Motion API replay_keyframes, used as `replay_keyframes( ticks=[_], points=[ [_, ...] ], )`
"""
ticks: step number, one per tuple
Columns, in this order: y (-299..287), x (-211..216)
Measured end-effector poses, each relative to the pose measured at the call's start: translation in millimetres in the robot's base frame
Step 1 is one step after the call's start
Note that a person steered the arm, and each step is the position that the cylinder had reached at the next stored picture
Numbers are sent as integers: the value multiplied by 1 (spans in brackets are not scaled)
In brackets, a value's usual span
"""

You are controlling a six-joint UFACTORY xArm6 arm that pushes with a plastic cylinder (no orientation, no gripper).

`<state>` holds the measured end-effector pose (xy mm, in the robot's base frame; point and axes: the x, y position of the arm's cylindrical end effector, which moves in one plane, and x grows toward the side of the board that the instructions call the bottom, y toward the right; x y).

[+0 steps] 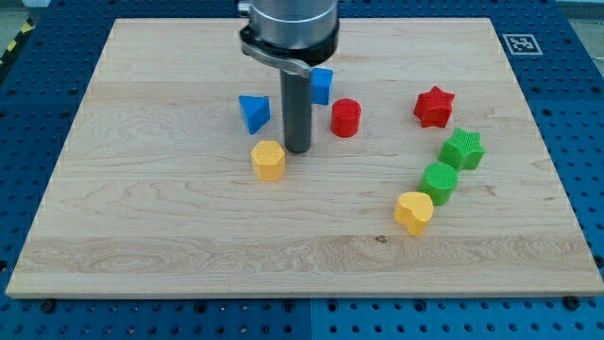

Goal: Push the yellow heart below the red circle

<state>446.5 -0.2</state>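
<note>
Nothing looks done yet: my tip [298,149], a bare rod with no fingers to open or close, stands left of the red circle [345,118], while the yellow heart [413,211] sits untouched well off to its lower right on the tabletop [142,227].

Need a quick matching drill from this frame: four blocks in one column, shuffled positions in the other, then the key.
Blocks:
1. yellow heart
2. red circle
3. red star
4. yellow hexagon

Positions:
A. just left of my tip, nearly touching
B. up the board to the right of my tip
C. nearest the view's bottom, touching the green circle
D. farthest toward the view's top right of the four, above the green star

Pairs: 1-C, 2-B, 3-D, 4-A
</note>
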Motion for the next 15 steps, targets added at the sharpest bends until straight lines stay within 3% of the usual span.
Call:
replay_keyframes(
  ticks=[2, 4, 6, 8, 9, 15],
  points=[
    [42, 21],
    [47, 65],
    [63, 141],
    [176, 142],
    [202, 138],
    [122, 106]
  ],
)
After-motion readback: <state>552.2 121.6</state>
